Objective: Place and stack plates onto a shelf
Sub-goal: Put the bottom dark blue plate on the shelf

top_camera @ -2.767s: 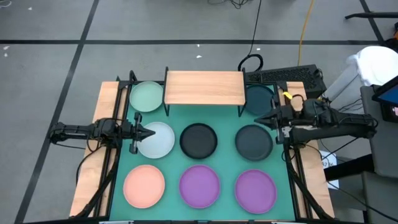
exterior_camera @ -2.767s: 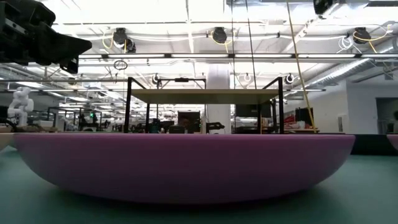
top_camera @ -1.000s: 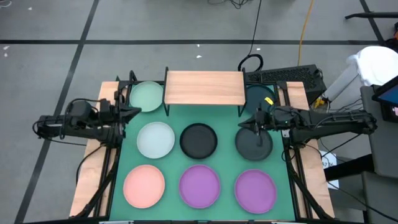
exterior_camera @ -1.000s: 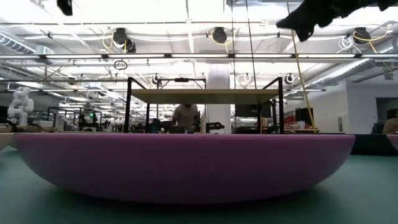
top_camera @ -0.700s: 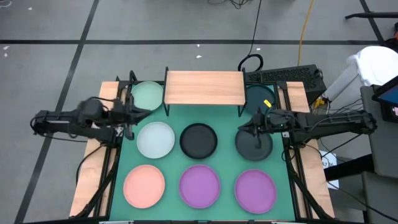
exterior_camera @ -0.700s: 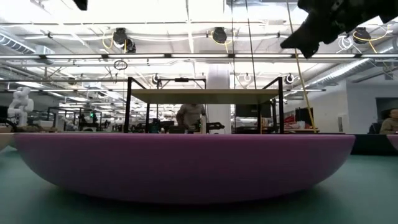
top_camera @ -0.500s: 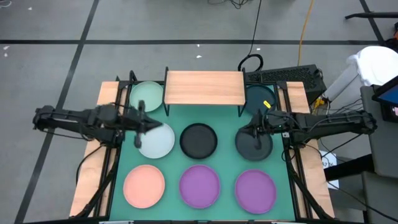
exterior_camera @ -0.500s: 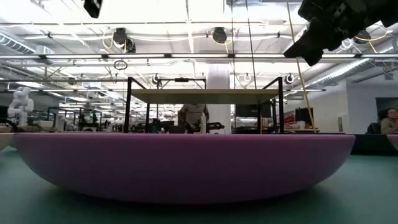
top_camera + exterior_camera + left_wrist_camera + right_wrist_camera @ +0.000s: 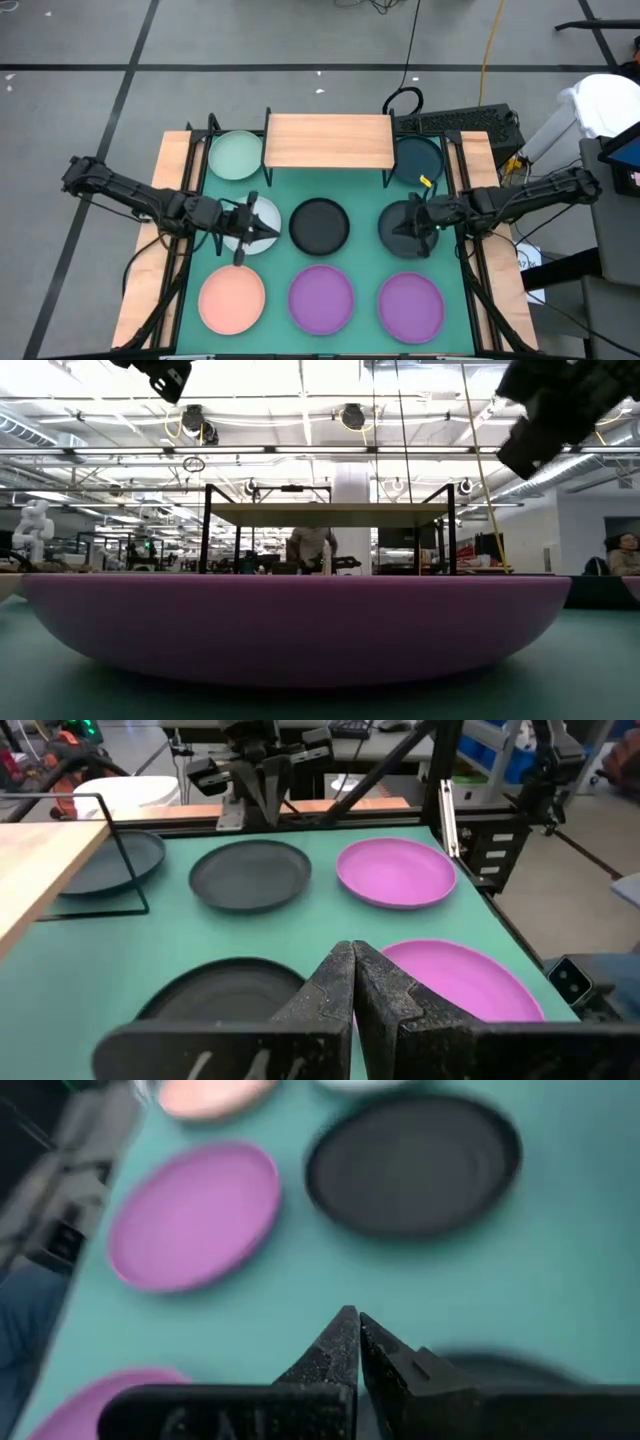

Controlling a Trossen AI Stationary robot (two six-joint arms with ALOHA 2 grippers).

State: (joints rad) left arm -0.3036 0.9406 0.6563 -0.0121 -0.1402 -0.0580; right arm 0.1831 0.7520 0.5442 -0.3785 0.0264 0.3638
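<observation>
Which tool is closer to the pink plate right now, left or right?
Left. The left tool is shut above the white plate, just beyond the pink plate. The right tool is shut over a dark plate across the table.

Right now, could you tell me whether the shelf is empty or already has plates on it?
Empty. From above, the shelf shows only bare wood, and all eight plates lie on the green mat, including the mint plate beside it.

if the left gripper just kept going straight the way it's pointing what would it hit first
Probably the black centre plate. The left gripper, shut, sits over the pale plate pointing across the table. How high it hangs is unclear, so it might pass above.
</observation>
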